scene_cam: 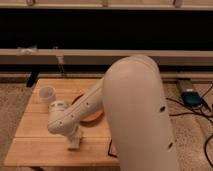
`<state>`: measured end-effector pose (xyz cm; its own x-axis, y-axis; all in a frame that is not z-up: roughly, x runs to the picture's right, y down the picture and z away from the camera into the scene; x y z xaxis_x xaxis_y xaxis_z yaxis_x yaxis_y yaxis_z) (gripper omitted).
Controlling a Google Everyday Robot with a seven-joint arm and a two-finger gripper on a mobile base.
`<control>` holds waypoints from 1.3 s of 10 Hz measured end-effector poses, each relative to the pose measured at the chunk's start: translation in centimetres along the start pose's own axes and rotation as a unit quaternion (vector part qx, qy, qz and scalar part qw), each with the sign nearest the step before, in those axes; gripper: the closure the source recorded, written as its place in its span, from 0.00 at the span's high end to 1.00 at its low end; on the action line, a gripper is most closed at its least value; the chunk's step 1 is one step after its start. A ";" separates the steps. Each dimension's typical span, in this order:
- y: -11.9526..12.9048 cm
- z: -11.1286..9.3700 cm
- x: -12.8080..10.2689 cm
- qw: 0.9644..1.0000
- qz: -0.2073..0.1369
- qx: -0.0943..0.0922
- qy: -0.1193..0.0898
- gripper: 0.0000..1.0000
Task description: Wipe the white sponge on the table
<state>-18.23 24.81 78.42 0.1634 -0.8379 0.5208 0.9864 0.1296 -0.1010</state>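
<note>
Progress at this moment: you had the gripper (74, 139) clamped on the white sponge (73, 145), which was pressed to the counter (30, 147) near its front edge, just in front of the orange bowl (94, 119). Grasp and contact looked done. Wiping strokes across the planks probably remained.

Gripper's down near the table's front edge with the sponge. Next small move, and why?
Probably slide the gripper leftward in view, white sponge pressed flat on the table. It looks shut on the sponge, which touches the planks. Bare wood lies to its left, and the orange bowl and white cup sit farther back.
</note>
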 end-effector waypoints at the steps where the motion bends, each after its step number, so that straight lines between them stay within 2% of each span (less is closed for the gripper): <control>1: -0.7 0.1 0.3 1.000 -0.004 0.001 0.000 0.00; 8: -5.7 0.3 1.4 0.998 -0.060 0.005 0.010 0.00; 13: -9.2 -0.4 1.3 0.994 -0.103 0.010 0.019 0.00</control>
<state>-27.13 22.34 79.67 -0.0428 -0.8675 0.4955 0.9991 -0.0374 0.0209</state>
